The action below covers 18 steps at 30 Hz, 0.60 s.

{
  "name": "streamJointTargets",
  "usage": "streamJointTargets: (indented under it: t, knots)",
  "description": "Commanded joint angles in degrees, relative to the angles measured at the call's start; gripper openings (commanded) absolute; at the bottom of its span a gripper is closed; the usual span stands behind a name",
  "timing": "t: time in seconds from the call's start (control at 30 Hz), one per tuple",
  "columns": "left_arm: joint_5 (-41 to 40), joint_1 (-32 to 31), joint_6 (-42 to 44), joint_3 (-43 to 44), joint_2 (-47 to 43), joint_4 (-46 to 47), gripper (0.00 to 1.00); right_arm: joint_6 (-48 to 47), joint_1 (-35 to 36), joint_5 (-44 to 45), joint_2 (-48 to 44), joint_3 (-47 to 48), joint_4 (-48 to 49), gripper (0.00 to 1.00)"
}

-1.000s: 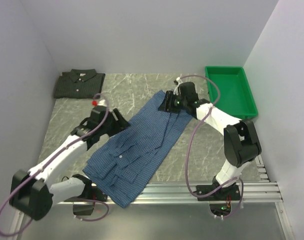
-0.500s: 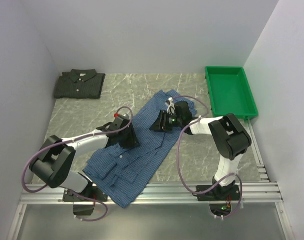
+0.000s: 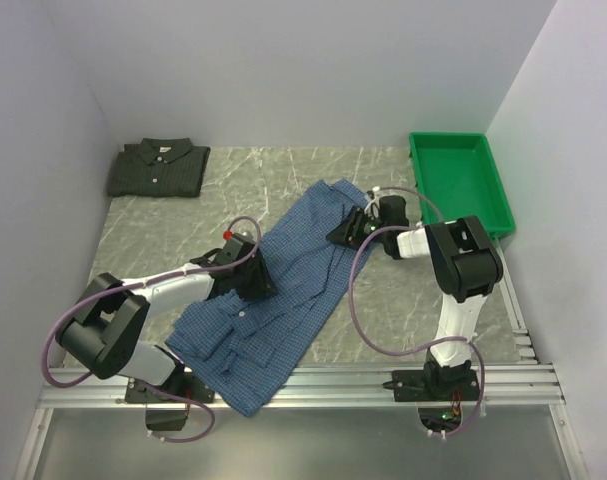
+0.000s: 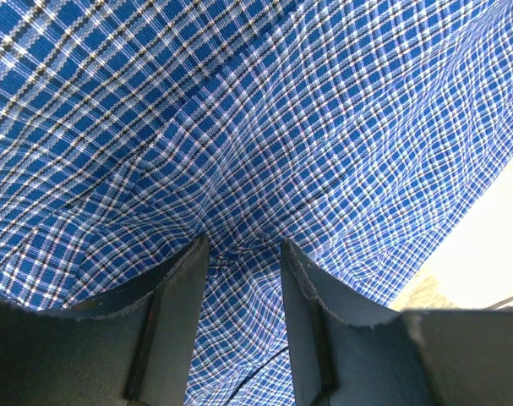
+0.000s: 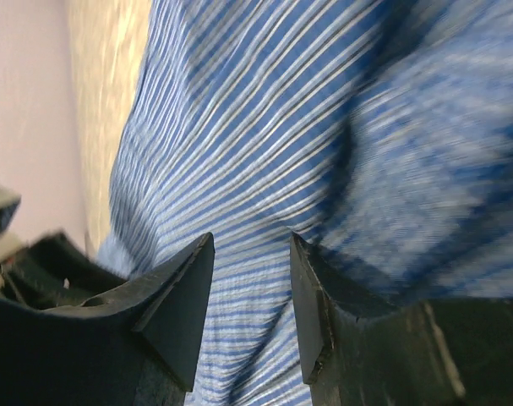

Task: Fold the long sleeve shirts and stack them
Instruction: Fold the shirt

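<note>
Nearest us, one end of the blue shirt (image 3: 283, 300) hangs a little over the near edge of the counter (image 3: 283, 170). From there its long axis runs diagonally away to the far right, ending near the back edge of the counter.

Partway up that diagonal, the left end effector (image 3: 255, 280) sits on the shirt's left edge, low against the cloth. In the left wrist view its fingers (image 4: 176, 296) stand about half apart. A pucker of checked fabric is drawn up between them and creases radiate from it, but we judge it has no pinch of the shirt.

Further along, the right end effector (image 3: 345, 232) is at the shirt's far right part, also half apart with cloth running between its fingers. That view is blurred, and we cannot tell whether the fabric is actually gripped.

So the two end effectors sit on opposite sides of the long axis, the left nearer, the right farther. We judge that any fold has to carry cloth across or along that diagonal.

The dark shirt (image 3: 158, 168) lies folded in the far left corner, well apart.
</note>
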Motion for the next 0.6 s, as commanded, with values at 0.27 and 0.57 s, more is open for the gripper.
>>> streamJointTargets:
  t: [0.27, 0.57]
  knots:
    - [-1.9, -0.3, 0.6, -1.4, 1.5, -6.3, 0.5, -3.9, 0.7, 5.1, -7.3, 7.5, -9.7, 0.49]
    - [-2.5, -0.3, 1.0, 1.0, 2.2, -7.4, 0.5, 1.8, 12.7, -0.9, -14.8, -7.3, -5.8, 0.46]
